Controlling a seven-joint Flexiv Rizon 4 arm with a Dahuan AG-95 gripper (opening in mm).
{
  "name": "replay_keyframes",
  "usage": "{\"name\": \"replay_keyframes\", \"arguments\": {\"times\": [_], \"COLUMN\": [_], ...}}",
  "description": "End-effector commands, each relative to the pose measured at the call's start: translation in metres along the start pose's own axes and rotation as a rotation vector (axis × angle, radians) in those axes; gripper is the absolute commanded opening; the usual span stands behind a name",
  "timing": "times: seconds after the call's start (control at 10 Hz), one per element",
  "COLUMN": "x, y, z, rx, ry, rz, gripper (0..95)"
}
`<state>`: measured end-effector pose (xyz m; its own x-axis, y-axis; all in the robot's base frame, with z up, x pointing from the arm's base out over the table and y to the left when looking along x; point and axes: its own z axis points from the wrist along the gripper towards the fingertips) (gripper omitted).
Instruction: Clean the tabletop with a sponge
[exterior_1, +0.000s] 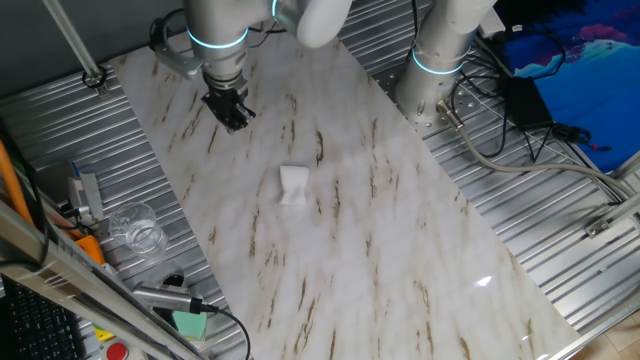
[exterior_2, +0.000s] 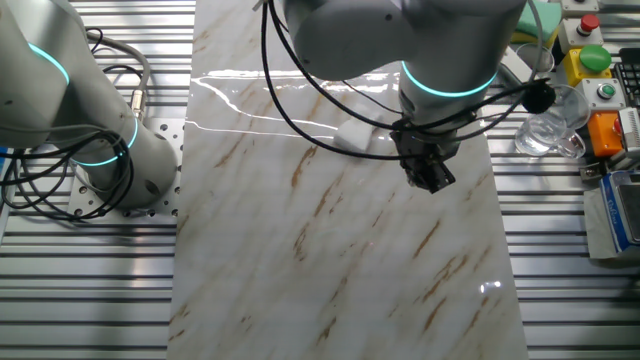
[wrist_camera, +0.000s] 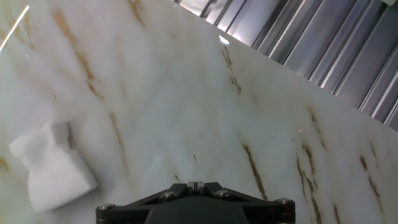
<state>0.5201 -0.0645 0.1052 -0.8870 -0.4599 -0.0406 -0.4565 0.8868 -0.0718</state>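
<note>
The white marble-look tabletop (exterior_1: 380, 250) with brown veins fills the middle of both fixed views and the hand view (wrist_camera: 186, 93). The white sponge (exterior_1: 292, 185) lies on it near the middle, wrinkled and alone; it also shows in the other fixed view (exterior_2: 353, 135) and at the lower left of the hand view (wrist_camera: 53, 165). My gripper (exterior_1: 235, 118) hangs above the slab's far part, apart from the sponge; it shows in the other fixed view (exterior_2: 433, 176) too. Its fingers are together and empty. The hand view (wrist_camera: 196, 185) shows the jaws closed with nothing between them.
Ribbed grey metal surface (exterior_1: 90, 170) surrounds the slab. On the left stand a clear glass (exterior_1: 135, 228), an orange tool (exterior_1: 85, 245) and a green block with a metal tool (exterior_1: 185, 320). A second arm's base (exterior_1: 432, 80) and cables (exterior_1: 520, 140) are at the right.
</note>
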Motion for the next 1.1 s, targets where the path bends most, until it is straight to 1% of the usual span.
{"name": "replay_keyframes", "arguments": {"times": [0.1, 0.4, 0.5, 0.6, 0.8, 1.0, 1.1], "x": [0.0015, 0.0015, 0.0014, 0.0012, 0.0000, -0.0021, -0.0021], "y": [0.0006, 0.0006, 0.0005, 0.0004, 0.0022, 0.0053, 0.0053], "z": [-0.0010, -0.0010, -0.0010, -0.0010, -0.0007, -0.0002, -0.0002], "rx": [-0.003, -0.007, -0.014, -0.029, -0.042, -0.063, -0.067], "ry": [0.001, 0.001, -0.002, -0.009, -0.007, -0.016, -0.018], "rz": [0.029, -0.016, -0.018, -0.012, 0.039, 0.088, 0.099], "gripper": [0.0, 0.0, 0.0, 0.0, 0.0, 0.0, 0.0]}}
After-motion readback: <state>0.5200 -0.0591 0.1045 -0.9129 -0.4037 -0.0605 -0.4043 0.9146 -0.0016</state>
